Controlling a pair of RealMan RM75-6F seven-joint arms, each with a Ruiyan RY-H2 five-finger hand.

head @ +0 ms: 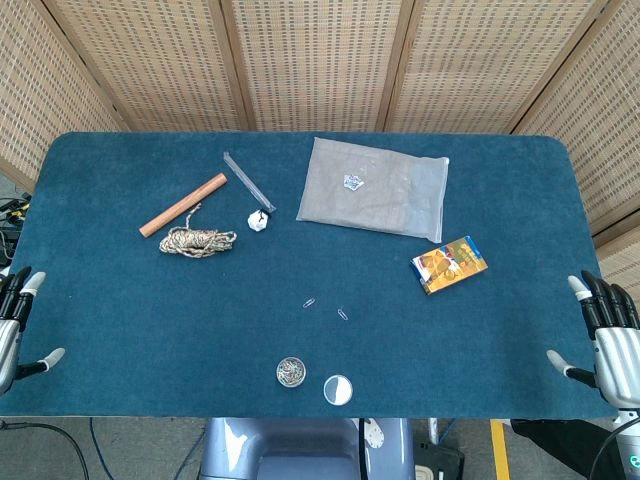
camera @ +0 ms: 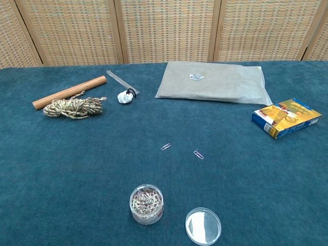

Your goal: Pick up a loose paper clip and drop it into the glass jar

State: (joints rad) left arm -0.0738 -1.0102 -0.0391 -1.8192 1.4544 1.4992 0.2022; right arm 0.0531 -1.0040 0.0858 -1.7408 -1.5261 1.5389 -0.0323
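Two loose paper clips lie on the blue table: one paper clip [head: 310, 302] [camera: 166, 146] to the left and another paper clip [head: 343, 313] [camera: 198, 154] to its right. The glass jar [head: 291, 372] [camera: 146, 204] stands near the front edge, uncapped and filled with clips. Its round lid [head: 338, 389] [camera: 203, 226] lies flat beside it on the right. My left hand [head: 12, 325] hangs at the table's left edge, fingers apart, holding nothing. My right hand [head: 610, 335] is at the right edge, also with fingers spread and empty. The chest view shows neither hand.
A wooden stick [head: 183, 205] [camera: 69, 93], a bundle of twine [head: 196, 241] [camera: 74, 107], a clear tube [head: 248, 181], and a small white object [head: 259, 221] [camera: 125, 97] lie at the back left. A grey plastic bag [head: 375, 188] [camera: 214, 82] and a yellow-blue box [head: 449, 264] [camera: 286, 118] lie at the right.
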